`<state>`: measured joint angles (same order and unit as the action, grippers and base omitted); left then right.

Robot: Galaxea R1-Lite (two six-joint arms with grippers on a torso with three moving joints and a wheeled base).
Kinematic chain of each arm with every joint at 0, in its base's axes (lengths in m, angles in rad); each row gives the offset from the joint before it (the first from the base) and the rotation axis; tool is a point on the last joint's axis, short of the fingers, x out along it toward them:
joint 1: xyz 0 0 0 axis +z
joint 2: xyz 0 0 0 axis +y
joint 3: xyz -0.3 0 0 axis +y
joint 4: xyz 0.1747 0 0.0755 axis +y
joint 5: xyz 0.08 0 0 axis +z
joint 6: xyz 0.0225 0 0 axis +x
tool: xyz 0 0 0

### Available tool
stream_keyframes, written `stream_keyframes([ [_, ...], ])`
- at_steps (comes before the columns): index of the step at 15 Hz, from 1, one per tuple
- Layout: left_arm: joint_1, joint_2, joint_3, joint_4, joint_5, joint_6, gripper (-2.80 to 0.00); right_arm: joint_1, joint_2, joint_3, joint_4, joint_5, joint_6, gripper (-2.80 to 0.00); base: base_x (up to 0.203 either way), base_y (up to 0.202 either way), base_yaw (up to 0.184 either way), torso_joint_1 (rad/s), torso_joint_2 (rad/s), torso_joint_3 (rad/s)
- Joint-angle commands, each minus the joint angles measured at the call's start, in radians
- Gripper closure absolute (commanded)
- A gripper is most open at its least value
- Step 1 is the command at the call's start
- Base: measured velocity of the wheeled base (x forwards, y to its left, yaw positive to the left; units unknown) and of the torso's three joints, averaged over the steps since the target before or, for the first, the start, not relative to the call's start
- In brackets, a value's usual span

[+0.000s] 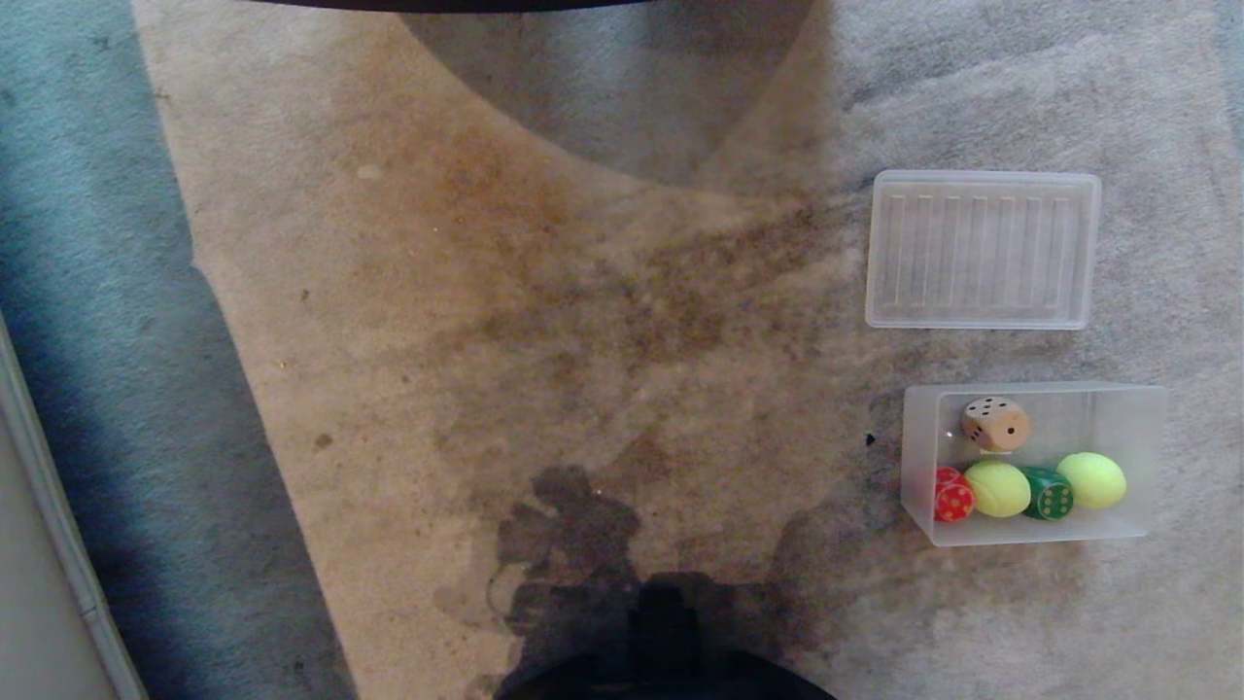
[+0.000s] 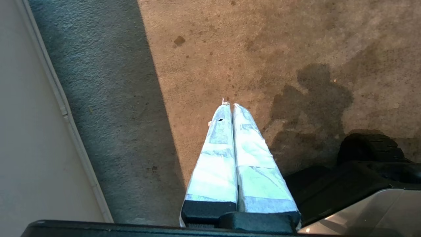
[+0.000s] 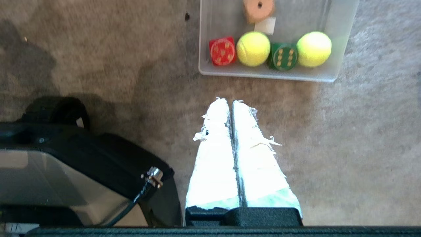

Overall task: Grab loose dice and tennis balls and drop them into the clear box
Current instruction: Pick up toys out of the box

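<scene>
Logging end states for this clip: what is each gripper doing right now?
Left gripper: shut, empty, over bare carpet.
Right gripper: shut, empty, short of the frosted translucent plastic box.

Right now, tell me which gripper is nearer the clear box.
Right. The right gripper hangs shut over the carpet just short of the clear box. The left gripper, also shut, is over stained carpet with no box in its view.

Clear box [image 1: 1137, 408] holds 3 dice [image 1: 995, 424], 2 tennis balls [image 1: 997, 488].
</scene>
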<state>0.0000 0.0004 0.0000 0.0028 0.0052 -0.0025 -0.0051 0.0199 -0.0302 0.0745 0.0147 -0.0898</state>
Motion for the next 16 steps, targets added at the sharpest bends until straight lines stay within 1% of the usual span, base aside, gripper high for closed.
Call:
stream_keyframes([
  [1, 0.000, 0.000, 0.000, 0.000, 0.001, -0.001, 0.00, 0.000, -0.020, 0.003, 0.004, 0.001, -0.001, 0.00, 0.000, 0.000, 0.000, 0.000, 0.00, 0.000],
  [3, 0.000, 0.000, 0.000, 0.000, 0.001, -0.001, 0.00, 0.000, -0.020, 0.003, 0.002, -0.001, 0.018, 0.00, 0.000, 0.000, 0.000, 0.000, 0.00, 0.000],
  [9, 0.000, 0.000, 0.000, 0.000, 0.001, -0.002, 0.00, 0.000, -0.018, 0.003, 0.004, -0.001, 0.018, 0.00, 0.000, 0.000, 0.000, 0.000, 0.00, 0.009],
  [16, 0.000, 0.000, 0.000, 0.000, 0.001, -0.004, 0.00, 0.000, -0.020, 0.004, 0.002, -0.001, 0.019, 0.00, 0.000, 0.000, 0.000, 0.003, 0.00, 0.170],
])
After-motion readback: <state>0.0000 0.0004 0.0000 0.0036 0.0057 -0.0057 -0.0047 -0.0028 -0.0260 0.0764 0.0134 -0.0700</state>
